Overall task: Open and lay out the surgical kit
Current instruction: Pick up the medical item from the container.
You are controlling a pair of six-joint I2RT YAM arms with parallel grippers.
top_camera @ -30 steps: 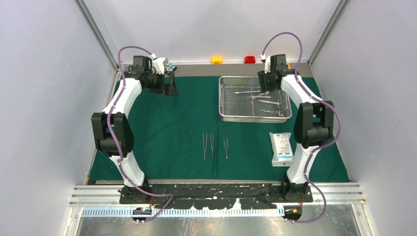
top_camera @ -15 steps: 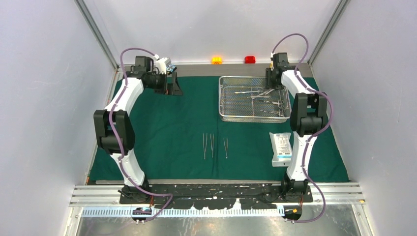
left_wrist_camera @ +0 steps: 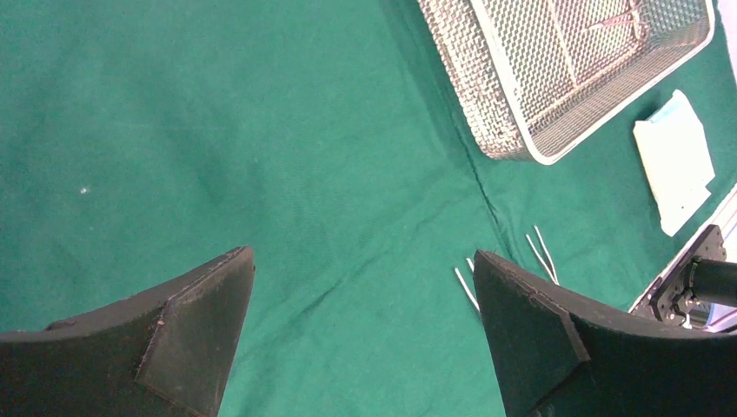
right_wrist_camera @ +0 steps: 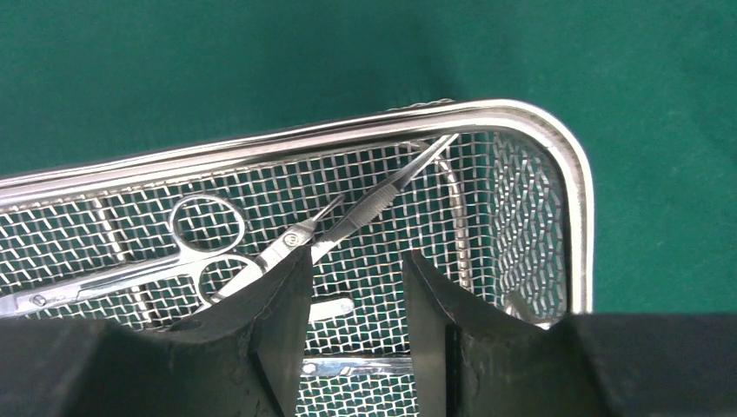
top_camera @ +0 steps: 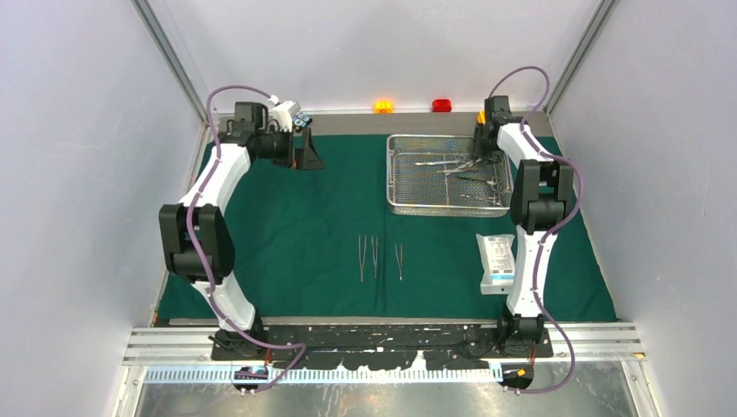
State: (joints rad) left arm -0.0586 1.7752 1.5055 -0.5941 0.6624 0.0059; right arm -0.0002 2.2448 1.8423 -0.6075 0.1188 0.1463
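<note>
The dark green drape [top_camera: 295, 217] lies spread over the table. On its far right stands the steel mesh tray [top_camera: 392, 174], holding ring-handled forceps [right_wrist_camera: 204, 252] and a slim instrument [right_wrist_camera: 382, 187]. My right gripper [right_wrist_camera: 357, 254] is down inside the tray's far right corner [top_camera: 481, 152]. Its jaws stand partly apart over the mesh, and a flat steel bar [right_wrist_camera: 348, 365] lies across the gap low down. Three tweezers [top_camera: 375, 257] lie side by side mid-drape, and the white pouch [top_camera: 498, 263] lies to their right. My left gripper [left_wrist_camera: 362, 254] hovers wide open over bare cloth at the far left [top_camera: 306, 156].
An orange block [top_camera: 383, 106] and a red block [top_camera: 441, 105] sit on the grey strip behind the drape. Slanted grey walls close in both sides. The left wrist view also shows the tray [left_wrist_camera: 521, 130], the pouch [left_wrist_camera: 678, 161] and the tweezer tips [left_wrist_camera: 543, 252].
My right gripper has come down into the tray's far right corner, and its jaws have narrowed. The left arm has shifted only slightly.
</note>
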